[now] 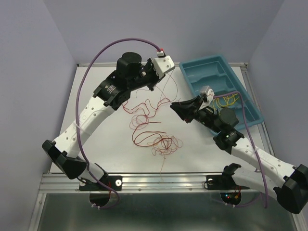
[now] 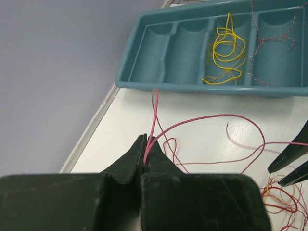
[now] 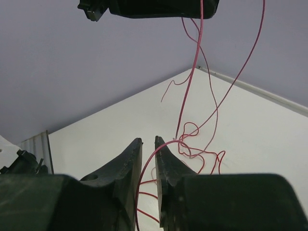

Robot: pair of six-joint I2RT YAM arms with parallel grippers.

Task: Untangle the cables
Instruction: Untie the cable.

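Note:
The cables are thin red and orange strands, looped in a loose tangle on the white table. My left gripper is raised near the tray and shut on one red strand, which hangs down to the tangle. In the top view the left gripper sits at the table's far middle. My right gripper has its jaws slightly apart, and a red strand runs loosely through the gap. It hovers right of the tangle, pointing left. Its fingertips show at the right in the left wrist view.
A teal tray with several compartments stands at the far right. One compartment holds coiled yellow cables; the one beside it holds a thin twisted strand. The table's raised rim runs along the far edge.

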